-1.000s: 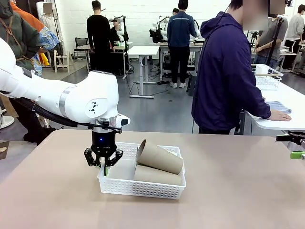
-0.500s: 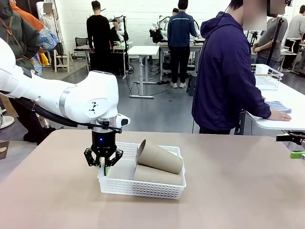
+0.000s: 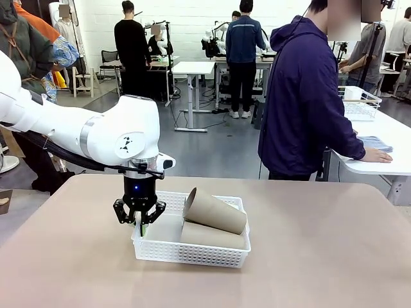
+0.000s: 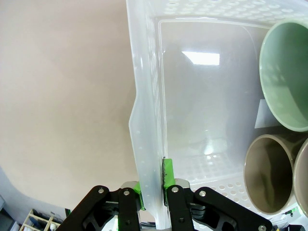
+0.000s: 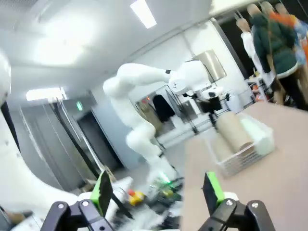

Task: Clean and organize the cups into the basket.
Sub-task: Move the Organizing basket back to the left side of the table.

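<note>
Two tan cups [image 3: 214, 210] lie stacked in the basket [image 3: 192, 251] mid-desk; the left end effector [image 3: 139, 222] pinches its left wall. Left wrist: thin, flexible wall clamped between pads; mint cup [image 4: 284, 77] inside, light, probably slick. Right wrist: right end effector [image 5: 159, 192] spread apart, empty.

fingers [image 4: 166, 179] pinch the basket [image 4: 144, 110] wall; mint cup [image 4: 284, 77] and tan cups [image 4: 267, 173] inside.

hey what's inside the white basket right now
Inside the basket: two tan cups lying stacked, plus a mint green cup seen by the left wrist. The left hand grips its wall. Cup bottoms are hidden.
</note>
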Controlling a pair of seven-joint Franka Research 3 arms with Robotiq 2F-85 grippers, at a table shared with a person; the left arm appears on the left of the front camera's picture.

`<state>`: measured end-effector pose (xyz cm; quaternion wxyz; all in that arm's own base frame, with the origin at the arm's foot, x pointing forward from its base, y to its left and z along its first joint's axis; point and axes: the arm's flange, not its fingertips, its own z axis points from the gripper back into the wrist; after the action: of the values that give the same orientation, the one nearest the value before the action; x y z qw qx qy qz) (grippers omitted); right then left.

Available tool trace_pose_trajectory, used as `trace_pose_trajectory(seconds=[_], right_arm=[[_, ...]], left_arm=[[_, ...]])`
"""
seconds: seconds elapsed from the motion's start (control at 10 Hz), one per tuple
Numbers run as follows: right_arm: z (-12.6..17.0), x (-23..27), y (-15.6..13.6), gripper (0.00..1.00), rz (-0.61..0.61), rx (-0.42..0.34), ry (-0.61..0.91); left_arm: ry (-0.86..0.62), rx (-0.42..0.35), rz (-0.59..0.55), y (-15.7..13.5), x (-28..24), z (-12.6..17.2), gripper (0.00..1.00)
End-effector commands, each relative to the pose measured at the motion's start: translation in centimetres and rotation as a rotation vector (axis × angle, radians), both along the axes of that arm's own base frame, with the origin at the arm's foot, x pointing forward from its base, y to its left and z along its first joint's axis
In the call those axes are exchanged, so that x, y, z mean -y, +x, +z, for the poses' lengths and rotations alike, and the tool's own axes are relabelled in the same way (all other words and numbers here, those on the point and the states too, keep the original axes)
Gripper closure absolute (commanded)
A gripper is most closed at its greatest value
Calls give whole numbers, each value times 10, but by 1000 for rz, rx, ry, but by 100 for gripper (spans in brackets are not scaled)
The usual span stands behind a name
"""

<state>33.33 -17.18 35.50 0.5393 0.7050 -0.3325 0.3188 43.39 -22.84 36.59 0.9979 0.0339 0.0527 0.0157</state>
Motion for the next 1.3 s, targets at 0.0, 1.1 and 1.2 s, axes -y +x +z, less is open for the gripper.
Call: trace_pose_trajectory(seconds=[0.0,1.1,1.2], right_arm=[[40,44,-18,0,-127,-660,137],[62,69,1,0,-306,-1028,-301],[61,72,4,0,-310,-1035,-306]], left_arm=[[5,9,-5,0,0,3,100],[5,9,-5,0,0,3,100],[5,9,-5,0,0,3,100]])
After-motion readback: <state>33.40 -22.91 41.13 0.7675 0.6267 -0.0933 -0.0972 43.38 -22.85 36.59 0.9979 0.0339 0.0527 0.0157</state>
